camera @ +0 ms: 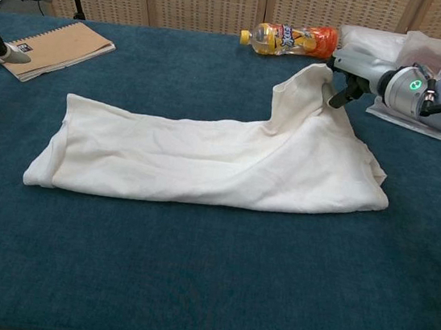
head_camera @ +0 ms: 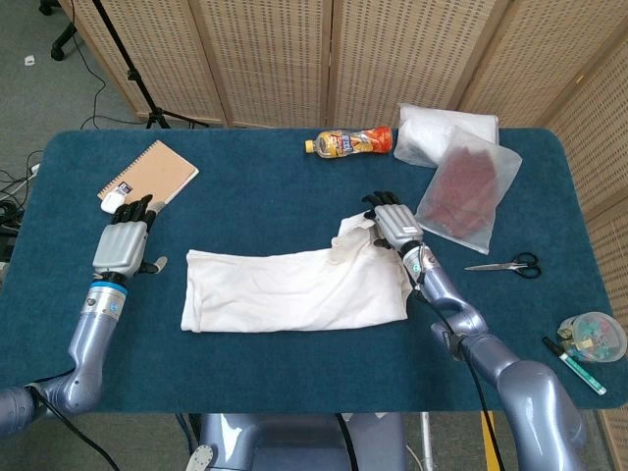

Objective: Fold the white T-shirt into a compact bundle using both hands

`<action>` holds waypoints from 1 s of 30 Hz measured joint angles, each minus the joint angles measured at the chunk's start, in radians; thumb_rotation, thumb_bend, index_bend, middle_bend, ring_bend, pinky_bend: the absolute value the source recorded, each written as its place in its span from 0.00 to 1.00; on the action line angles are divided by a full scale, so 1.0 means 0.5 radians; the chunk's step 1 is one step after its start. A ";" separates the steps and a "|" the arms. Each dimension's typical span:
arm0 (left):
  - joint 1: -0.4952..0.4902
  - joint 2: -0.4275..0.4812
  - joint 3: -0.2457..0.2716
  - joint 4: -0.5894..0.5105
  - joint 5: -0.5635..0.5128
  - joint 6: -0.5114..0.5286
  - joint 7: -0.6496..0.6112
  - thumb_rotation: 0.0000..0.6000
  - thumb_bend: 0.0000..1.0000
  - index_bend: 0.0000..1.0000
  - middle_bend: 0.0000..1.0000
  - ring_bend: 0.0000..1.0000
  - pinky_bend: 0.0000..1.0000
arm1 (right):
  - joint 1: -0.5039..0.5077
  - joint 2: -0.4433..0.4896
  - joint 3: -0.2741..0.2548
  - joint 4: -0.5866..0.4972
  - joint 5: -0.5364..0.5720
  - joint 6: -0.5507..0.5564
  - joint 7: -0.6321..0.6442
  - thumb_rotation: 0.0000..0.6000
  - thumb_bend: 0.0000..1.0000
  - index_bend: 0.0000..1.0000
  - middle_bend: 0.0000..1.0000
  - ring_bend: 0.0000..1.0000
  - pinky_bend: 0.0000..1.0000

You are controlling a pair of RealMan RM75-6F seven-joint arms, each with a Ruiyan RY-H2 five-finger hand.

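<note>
The white T-shirt (head_camera: 294,289) lies on the blue table (head_camera: 275,201) as a long band folded lengthwise, running left to right. My right hand (head_camera: 394,223) grips its far right corner, which stands raised above the cloth (camera: 303,90). In the chest view the right hand (camera: 361,76) shows at the upper right with the shirt (camera: 205,159) draping down from its fingers. My left hand (head_camera: 123,240) hovers left of the shirt's left end, fingers spread, holding nothing and clear of the cloth.
A brown notebook (head_camera: 149,182) with a small white object (head_camera: 113,200) lies at the far left. A drink bottle (head_camera: 350,143), a white bag (head_camera: 446,126) and a bag of dark red stuff (head_camera: 469,186) sit at the back right. Scissors (head_camera: 510,264), a pen (head_camera: 574,365) and a small container (head_camera: 592,336) lie right.
</note>
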 measured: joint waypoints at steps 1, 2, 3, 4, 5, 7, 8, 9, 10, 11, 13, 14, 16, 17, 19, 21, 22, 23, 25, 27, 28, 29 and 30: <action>0.005 0.009 -0.001 -0.001 0.001 -0.008 -0.009 1.00 0.25 0.00 0.00 0.00 0.00 | 0.012 -0.016 0.005 0.031 0.007 -0.018 -0.010 1.00 0.73 0.65 0.16 0.00 0.00; 0.013 0.019 -0.002 -0.001 0.002 -0.015 -0.019 1.00 0.25 0.00 0.00 0.00 0.00 | 0.027 -0.038 0.011 0.072 0.017 -0.043 -0.023 1.00 0.73 0.65 0.16 0.00 0.00; 0.018 0.025 -0.004 0.002 0.002 -0.020 -0.026 1.00 0.25 0.00 0.00 0.00 0.00 | 0.039 -0.055 0.016 0.103 0.024 -0.062 -0.032 1.00 0.73 0.65 0.16 0.00 0.00; 0.021 0.030 -0.006 0.006 0.002 -0.025 -0.033 1.00 0.25 0.00 0.00 0.00 0.00 | 0.050 -0.072 0.020 0.134 0.031 -0.080 -0.040 1.00 0.73 0.65 0.16 0.00 0.00; 0.025 0.036 -0.009 0.011 0.001 -0.032 -0.042 1.00 0.25 0.00 0.00 0.00 0.00 | 0.064 -0.093 0.027 0.175 0.041 -0.104 -0.050 1.00 0.72 0.61 0.15 0.00 0.00; 0.032 0.045 -0.014 0.021 -0.002 -0.042 -0.055 1.00 0.26 0.00 0.00 0.00 0.00 | 0.083 -0.124 0.036 0.236 0.055 -0.136 -0.066 1.00 0.55 0.33 0.06 0.00 0.00; 0.036 0.051 -0.017 0.029 -0.005 -0.049 -0.062 1.00 0.26 0.00 0.00 0.00 0.00 | 0.094 -0.144 0.040 0.277 0.063 -0.159 -0.083 1.00 0.46 0.21 0.03 0.00 0.00; 0.039 0.055 -0.019 0.032 -0.007 -0.054 -0.068 1.00 0.26 0.00 0.00 0.00 0.00 | 0.101 -0.155 0.041 0.307 0.068 -0.180 -0.099 1.00 0.34 0.08 0.00 0.00 0.00; 0.041 0.059 -0.021 0.034 -0.008 -0.061 -0.075 1.00 0.26 0.00 0.00 0.00 0.00 | 0.109 -0.165 0.043 0.335 0.074 -0.208 -0.116 1.00 0.25 0.02 0.00 0.00 0.00; 0.045 0.066 -0.024 0.037 -0.010 -0.071 -0.085 1.00 0.26 0.00 0.00 0.00 0.00 | 0.121 -0.180 0.048 0.372 0.086 -0.250 -0.142 1.00 0.21 0.00 0.00 0.00 0.00; 0.053 0.079 -0.027 0.041 -0.012 -0.082 -0.100 1.00 0.26 0.00 0.00 0.00 0.00 | 0.133 -0.200 0.061 0.418 0.105 -0.302 -0.185 1.00 0.16 0.00 0.00 0.00 0.00; 0.057 0.087 -0.029 0.044 -0.010 -0.088 -0.108 1.00 0.26 0.00 0.00 0.00 0.00 | 0.137 -0.213 0.075 0.438 0.120 -0.312 -0.201 1.00 0.16 0.00 0.00 0.00 0.00; 0.064 0.096 -0.031 0.045 -0.008 -0.096 -0.120 1.00 0.26 0.00 0.00 0.00 0.00 | 0.143 -0.235 0.108 0.464 0.154 -0.285 -0.217 1.00 0.16 0.00 0.00 0.00 0.00; 0.069 0.102 -0.034 0.045 -0.004 -0.098 -0.130 1.00 0.26 0.00 0.00 0.00 0.00 | 0.146 -0.244 0.127 0.474 0.172 -0.250 -0.226 1.00 0.16 0.00 0.00 0.00 0.00; 0.077 0.110 -0.035 0.042 0.010 -0.100 -0.146 1.00 0.26 0.00 0.00 0.00 0.00 | 0.147 -0.246 0.148 0.477 0.188 -0.178 -0.242 1.00 0.16 0.00 0.00 0.00 0.00; 0.085 0.116 -0.035 0.038 0.032 -0.103 -0.163 1.00 0.26 0.00 0.00 0.00 0.00 | 0.142 -0.230 0.166 0.454 0.197 -0.080 -0.253 1.00 0.16 0.00 0.00 0.00 0.00; 0.089 0.118 -0.035 0.037 0.044 -0.103 -0.170 1.00 0.26 0.00 0.00 0.00 0.00 | 0.135 -0.214 0.170 0.430 0.196 -0.036 -0.252 1.00 0.16 0.00 0.00 0.00 0.00; 0.094 0.120 -0.033 0.036 0.063 -0.104 -0.180 1.00 0.26 0.00 0.00 0.00 0.00 | 0.122 -0.186 0.171 0.385 0.190 0.029 -0.250 1.00 0.16 0.00 0.00 0.00 0.00; 0.101 0.123 -0.028 0.038 0.095 -0.106 -0.195 1.00 0.26 0.00 0.00 0.00 0.00 | 0.089 -0.130 0.164 0.291 0.170 0.138 -0.245 1.00 0.16 0.00 0.00 0.00 0.00; 0.108 0.126 -0.018 0.045 0.142 -0.116 -0.213 1.00 0.26 0.00 0.00 0.00 0.00 | 0.031 -0.043 0.144 0.144 0.134 0.266 -0.245 1.00 0.16 0.00 0.00 0.00 0.00; 0.111 0.128 -0.012 0.050 0.166 -0.122 -0.223 1.00 0.26 0.00 0.00 0.00 0.00 | 0.001 0.002 0.131 0.068 0.116 0.318 -0.247 1.00 0.16 0.00 0.00 0.00 0.00; 0.116 0.129 -0.002 0.058 0.202 -0.133 -0.238 1.00 0.26 0.00 0.00 0.00 0.00 | -0.043 0.068 0.113 -0.044 0.094 0.383 -0.253 1.00 0.16 0.00 0.00 0.00 0.00; 0.119 0.130 0.006 0.066 0.229 -0.144 -0.250 1.00 0.26 0.00 0.00 0.00 0.00 | -0.079 0.122 0.098 -0.136 0.077 0.430 -0.261 1.00 0.16 0.00 0.00 0.00 0.00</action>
